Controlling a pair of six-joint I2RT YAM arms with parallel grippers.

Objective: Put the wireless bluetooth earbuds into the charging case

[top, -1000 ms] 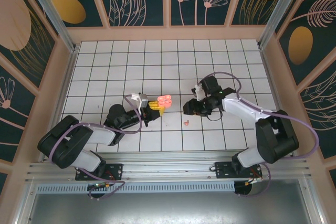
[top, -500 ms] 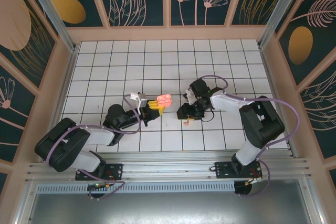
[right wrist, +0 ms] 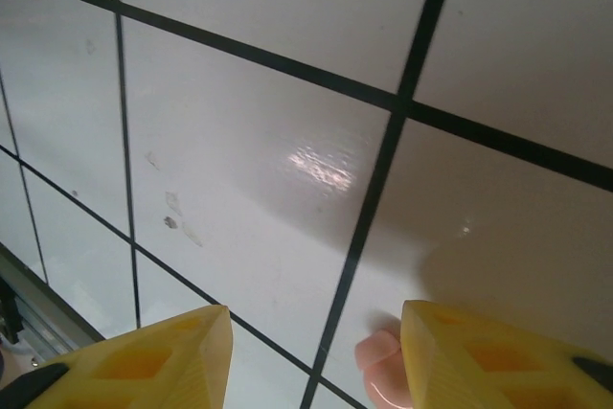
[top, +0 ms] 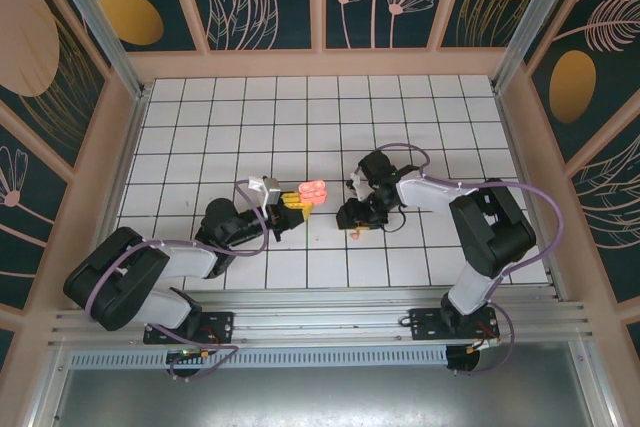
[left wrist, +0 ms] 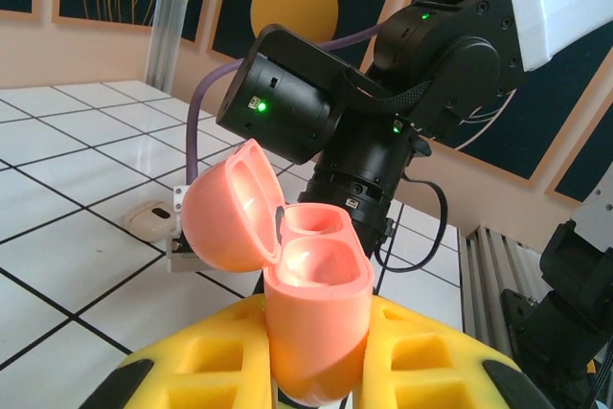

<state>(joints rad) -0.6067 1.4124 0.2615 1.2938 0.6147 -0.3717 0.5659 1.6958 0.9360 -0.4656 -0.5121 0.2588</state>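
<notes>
Earbuds (top: 355, 234), of which I can place just one, are the smallest things here and come last; begin with the white tiled surface (top: 200, 117) that carries everything. Near its middle the left claw (top: 294, 204) is clenched on the charging case (left wrist: 316, 318), gripping the lower shell between its yellow fingers (left wrist: 201, 371). The right claw (top: 353, 219), at about 4 o'clock from the case, hangs low over the tiles with its fingers released and apart. The case is a coral-pink plastic shell that I judge stiff, light and smooth. Its hinged lid (left wrist: 233, 206) looks the weak part, so a hold on the base suits it. It stands upright with both sockets facing up, the lid swung open toward 10 o'clock in the left wrist view. From above, its long axis seems to run roughly 9 to 3 o'clock. That earbud (right wrist: 376, 371) lies on a tile at 6 o'clock from the right claw. In the right wrist view it sits at 5 o'clock, just inside the right-hand finger (right wrist: 479, 352), touching or nearly so. I judge it very light, hard, rounded and slippery, likely to squirt out of a pinch, so the fingers should close gently across its broadest part. Too little of it shows to tell which way it points or where its long axis lies.
</notes>
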